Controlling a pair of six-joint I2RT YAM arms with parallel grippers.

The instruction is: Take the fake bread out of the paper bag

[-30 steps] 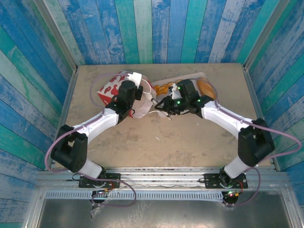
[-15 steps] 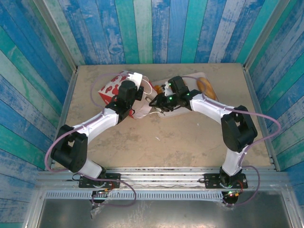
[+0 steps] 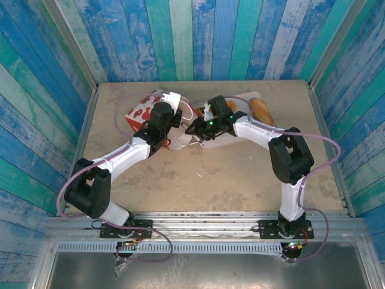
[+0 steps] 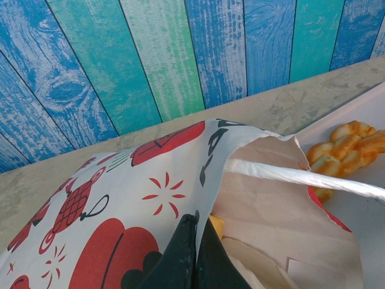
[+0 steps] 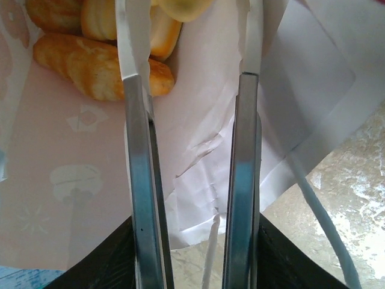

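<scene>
Beige, mottled tabletop (image 3: 210,174), stretching broad behind both grippers. Lying straight on it: the paper bag (image 3: 139,112), tipped on its side, red printed base well beyond the left gripper (image 4: 195,224), which pinches the edge of the mouth. Flat on it as well, the white tray (image 4: 367,108), just to the right of that gripper. Beneath the metal tongs (image 5: 139,180) in the right gripper (image 5: 194,241), the bag's white paper and one cord handle (image 5: 328,205), trailing over the stone-like surface.

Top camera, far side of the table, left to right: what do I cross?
paper bag → right gripper holding tongs → oblong bun
</scene>
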